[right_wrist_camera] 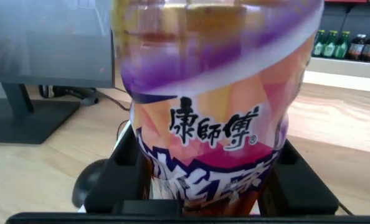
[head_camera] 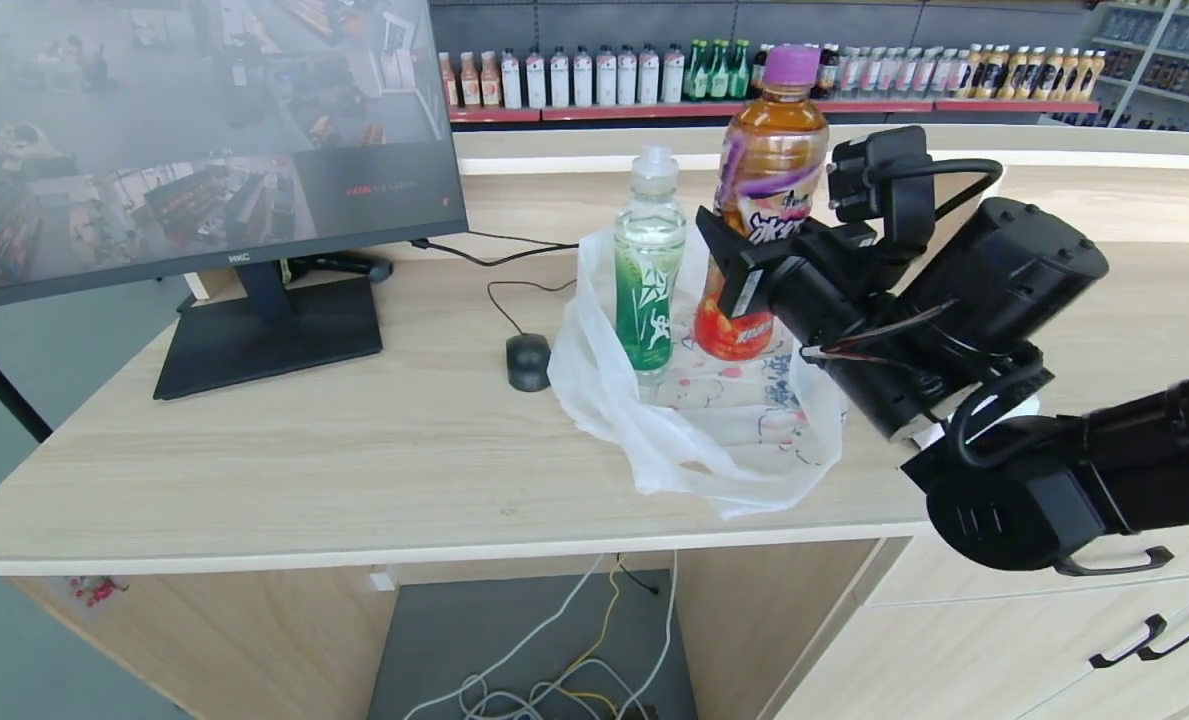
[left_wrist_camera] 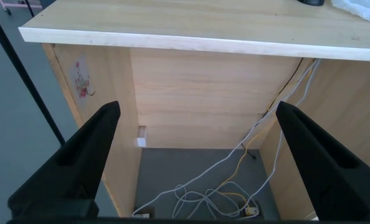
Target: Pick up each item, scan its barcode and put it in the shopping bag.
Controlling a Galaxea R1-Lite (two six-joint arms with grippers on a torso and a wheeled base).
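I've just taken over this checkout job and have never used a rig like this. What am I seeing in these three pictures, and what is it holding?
It is a robot with two arms, each ending in a two-fingered tool. The wide picture comes from its head, looking down on a wooden counter. The other two come from cameras on its wrists. On the counter are a monitor, a mouse and a white shopping bag with a green-labelled bottle upright in it. The right tool is shut on an orange tea bottle, upright over the bag; its wrist camera sees the label close up. The left tool hangs open, in front of the counter, holding nothing.
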